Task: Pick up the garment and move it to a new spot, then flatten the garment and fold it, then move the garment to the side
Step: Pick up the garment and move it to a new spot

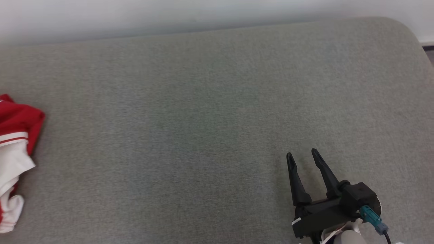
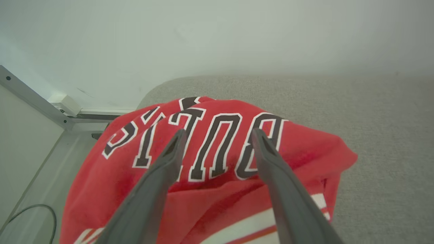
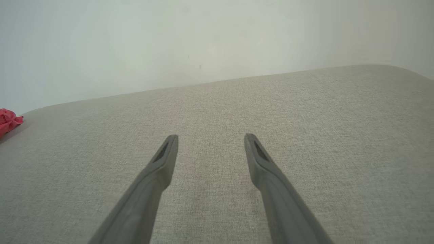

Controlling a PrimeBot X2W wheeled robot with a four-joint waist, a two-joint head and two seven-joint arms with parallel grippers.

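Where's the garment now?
The garment lies bunched at the grey surface's left edge in the head view, directly ahead of the open left gripper, far from the right gripper.

The shirt (image 1: 15, 142) is cut off by the head view's left edge. In the left wrist view, the left gripper (image 2: 219, 132) covers parts of its black lettering, and its lower part runs past the bottom edge.

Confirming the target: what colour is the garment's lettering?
Black with white outlines, on the red garment; clearest in the left wrist view.
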